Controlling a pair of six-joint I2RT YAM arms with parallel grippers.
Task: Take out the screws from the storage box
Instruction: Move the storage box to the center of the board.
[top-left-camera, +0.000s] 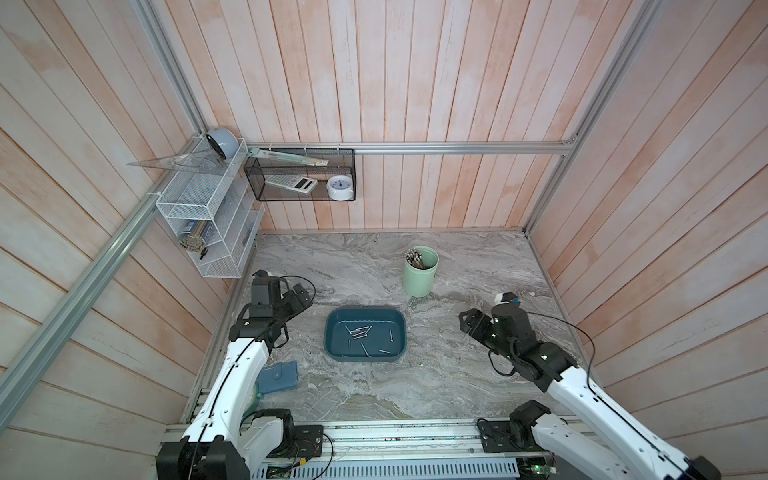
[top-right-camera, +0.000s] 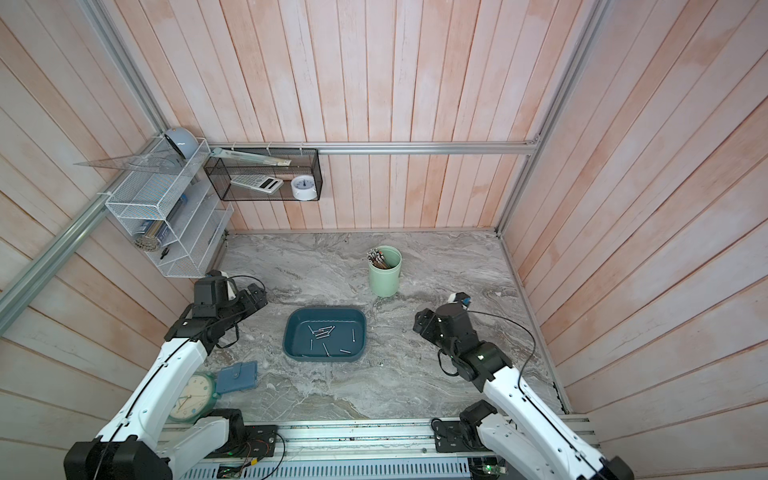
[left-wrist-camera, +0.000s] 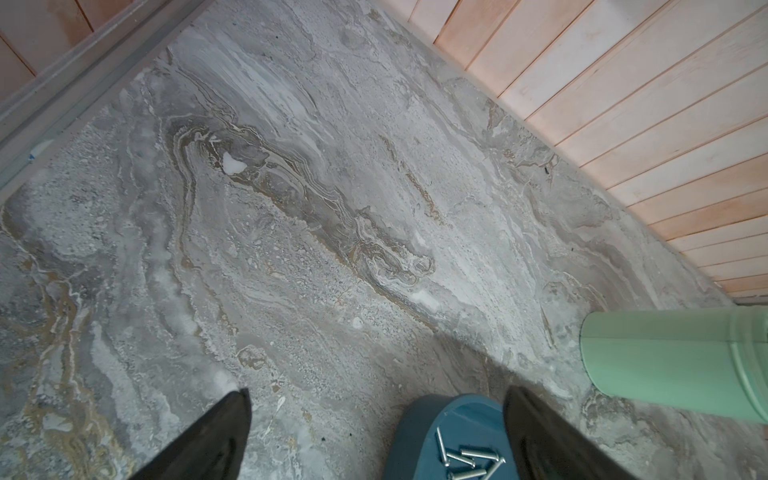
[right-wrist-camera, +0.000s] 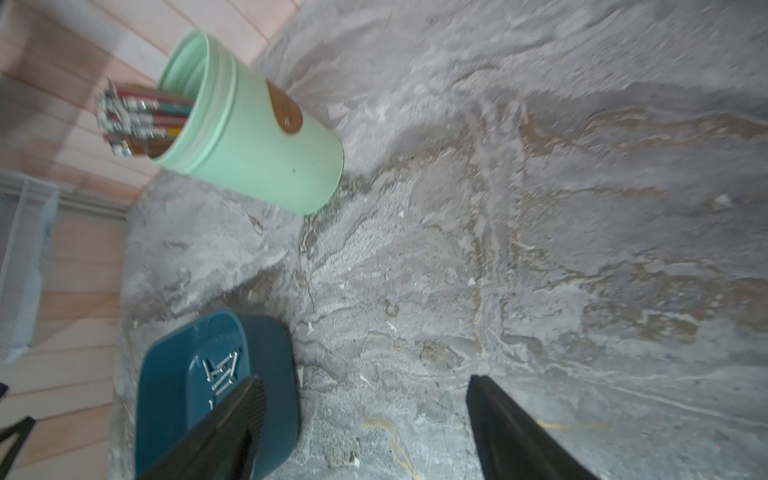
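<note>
**Marbled table: every screw in the tray, both jaws empty**

Grey marbled table (top-left-camera: 457, 374), walled in by pale pink planks, carries the job at its middle. The screws (top-left-camera: 360, 332) lie flat on the floor of the storage box (top-left-camera: 365, 309); none appears to be out on the table. I count about nine. Some four overlap in a small heap toward the far side and the others lie singly, so the tally is unsure. There is one storage box.

The left gripper (left-wrist-camera: 376, 392) hovers just beside the box's far left corner, jaws wide apart and empty. The right gripper (right-wrist-camera: 365, 378) hangs off the box's right side, jaws likewise parted with nothing between them. Farther out, behind the box, stands one pale green cup (top-left-camera: 419, 272) holding one bundle of pencils (top-left-camera: 413, 257). One blue-grey case (top-left-camera: 279, 376) lies near the left arm.

Likely trouble: thin screws lying flat on smooth plastic give the jaws little to bite, so one may slip or skid away. A pinch into the heap may lift two and drop one. A jaw catching the flared rim could shove or tip the box, which looks light.
</note>
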